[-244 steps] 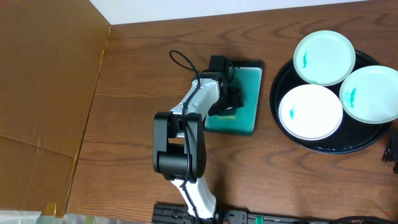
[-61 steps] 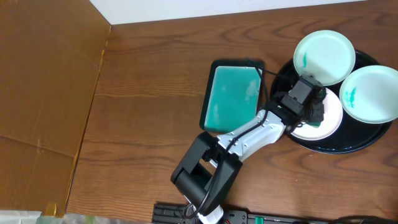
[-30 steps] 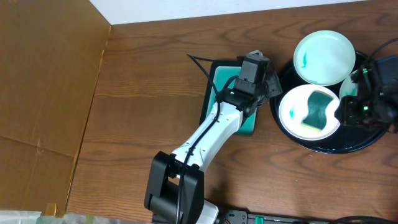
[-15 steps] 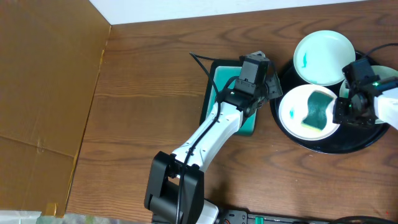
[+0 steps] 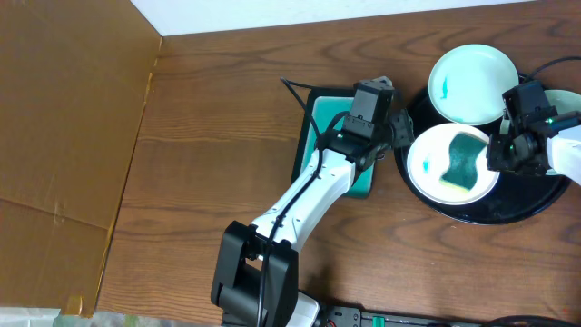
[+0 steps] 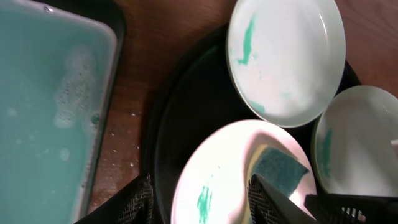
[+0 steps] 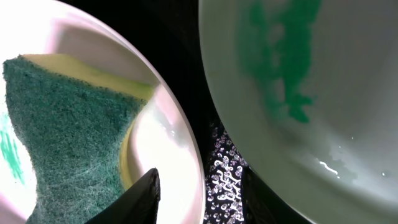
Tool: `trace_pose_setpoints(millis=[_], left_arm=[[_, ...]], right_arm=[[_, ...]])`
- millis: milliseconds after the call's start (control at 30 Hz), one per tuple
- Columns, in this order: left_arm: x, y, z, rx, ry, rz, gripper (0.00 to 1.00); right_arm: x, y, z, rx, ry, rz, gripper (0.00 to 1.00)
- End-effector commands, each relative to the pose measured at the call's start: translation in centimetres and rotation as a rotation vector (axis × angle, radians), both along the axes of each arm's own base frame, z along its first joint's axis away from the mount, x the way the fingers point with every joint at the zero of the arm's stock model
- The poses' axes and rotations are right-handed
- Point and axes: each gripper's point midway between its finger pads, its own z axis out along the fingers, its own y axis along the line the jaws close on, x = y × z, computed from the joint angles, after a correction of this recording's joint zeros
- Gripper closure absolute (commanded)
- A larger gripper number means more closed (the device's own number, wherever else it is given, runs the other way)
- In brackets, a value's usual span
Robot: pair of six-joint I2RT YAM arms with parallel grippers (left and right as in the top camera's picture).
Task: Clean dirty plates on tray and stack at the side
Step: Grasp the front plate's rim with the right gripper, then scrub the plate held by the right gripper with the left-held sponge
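Right tool [image 7: 198, 198] parted, straddling plate [image 7: 169, 127] rim

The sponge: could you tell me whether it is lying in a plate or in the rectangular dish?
In a plate: the green-and-yellow sponge lies inside the white plate nearest the dish, on the black tray.

Three plates [image 5: 472, 82] on tray [image 5: 481, 214]; sponge [image 5: 463, 162] on the front-left plate; rectangular dish [image 5: 310, 145] just left of tray.
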Motion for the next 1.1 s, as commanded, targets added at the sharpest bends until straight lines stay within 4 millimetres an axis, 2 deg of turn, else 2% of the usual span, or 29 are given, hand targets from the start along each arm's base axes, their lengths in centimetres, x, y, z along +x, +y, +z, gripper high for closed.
trace_pose_setpoints(millis=[0, 133, 233, 367, 600, 800, 867, 1000, 1067], left_arm=[[-0.6, -0.9, -0.2, -0.002, 0.008, -0.042, 0.5], [-1.1, -1.8, -0.2, -0.001, 0.011, -0.068, 0.5], [-1.6, -2.7, -0.2, -0.001, 0.011, -0.091, 0.58], [-2.4, -4.1, -0.6, 0.003, 0.02, -0.13, 0.6], [-3.6, -7.8, -3.7, 0.019, 0.049, -0.217, 0.59], [-4.5, -10.0, -5.7, 0.052, 0.047, -0.306, 0.58], [-4.8, -10.9, -6.0, 0.072, 0.017, -0.365, 0.52], [-5.4, -12.6, -5.8, 0.095, -0.038, -0.452, 0.51], [-5.3, -12.7, -5.8, 0.122, -0.063, -0.454, 0.51]], right_arm=[[-0.3, -1.0, -1.2, -0.036, 0.02, 0.003, 0.64], [0.0, -0.9, -1.3, -0.03, 0.007, 0.003, 0.73], [0.3, -0.8, -1.2, -0.025, -0.003, 0.003, 0.78], [0.3, -0.9, -1.2, -0.031, -0.005, 0.001, 0.82], [0.4, -0.9, -1.4, -0.035, -0.007, 0.0, 0.99], [0.6, -0.9, -1.3, -0.032, -0.015, 0.0, 0.98], [0.7, -0.8, -1.3, -0.031, -0.019, 0.0, 0.98], [0.7, -0.8, -1.3, -0.027, -0.021, 0.0, 0.99], [0.7, -0.8, -1.3, -0.027, -0.02, 0.0, 0.98]])
